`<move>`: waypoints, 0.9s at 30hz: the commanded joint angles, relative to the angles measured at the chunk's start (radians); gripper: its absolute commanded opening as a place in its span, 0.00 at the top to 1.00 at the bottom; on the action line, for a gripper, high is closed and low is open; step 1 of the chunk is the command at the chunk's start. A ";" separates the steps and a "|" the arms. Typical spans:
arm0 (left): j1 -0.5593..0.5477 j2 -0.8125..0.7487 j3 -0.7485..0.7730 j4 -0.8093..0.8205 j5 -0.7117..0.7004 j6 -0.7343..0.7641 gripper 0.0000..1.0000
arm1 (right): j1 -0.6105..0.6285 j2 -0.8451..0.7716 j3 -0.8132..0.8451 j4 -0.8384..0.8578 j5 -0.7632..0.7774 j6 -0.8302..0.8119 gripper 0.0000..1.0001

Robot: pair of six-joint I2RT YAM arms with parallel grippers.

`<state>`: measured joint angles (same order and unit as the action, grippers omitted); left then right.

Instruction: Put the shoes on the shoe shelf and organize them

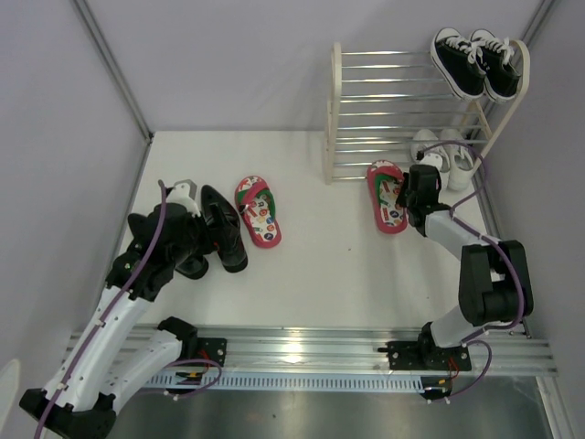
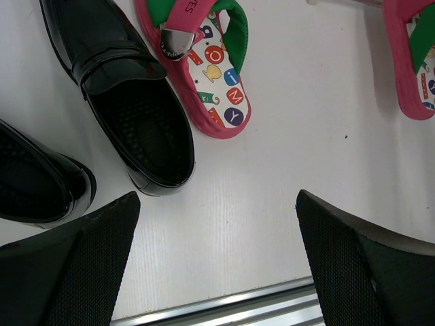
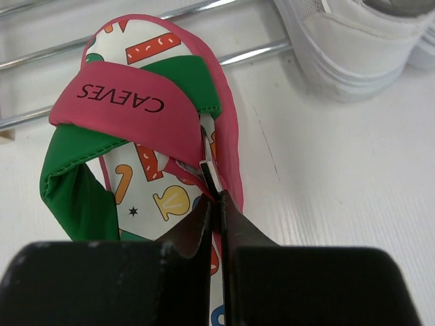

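One red flip-flop (image 1: 387,198) lies with its toe over the lowest bars of the shoe shelf (image 1: 335,110), and the right gripper (image 3: 217,204) is clenched on its strap. The left gripper (image 2: 217,201) gapes wide above the black dress shoes (image 2: 139,115) — touching nothing. Two of each: flip-flops — the second (image 1: 258,212) lies beside the dress shoes — white sneakers (image 1: 443,154), and black canvas sneakers (image 1: 475,62) on the shelf top.

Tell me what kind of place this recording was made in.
Probably a lab test cell, not a home: plain grey partition walls, an aluminium rail at the near edge, and a small shoe shelf staged on a white tabletop, where the right gripper pinches a red flip-flop.
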<state>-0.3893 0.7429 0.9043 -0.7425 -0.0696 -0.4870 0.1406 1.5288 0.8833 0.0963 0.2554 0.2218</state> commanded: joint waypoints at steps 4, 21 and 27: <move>0.009 0.009 0.030 0.029 -0.029 0.025 0.01 | -0.044 0.082 0.155 0.221 -0.059 -0.025 1.00; 0.009 0.108 0.054 0.075 -0.084 0.038 0.01 | -0.062 0.306 0.298 0.353 -0.036 -0.015 1.00; 0.010 0.156 0.082 0.092 -0.073 0.037 0.01 | -0.065 0.363 0.322 0.422 -0.005 0.017 1.00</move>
<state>-0.3893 0.8822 0.9321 -0.6899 -0.1295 -0.4690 0.0807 1.8889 1.1309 0.3450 0.2108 0.2100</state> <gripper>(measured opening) 0.993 0.030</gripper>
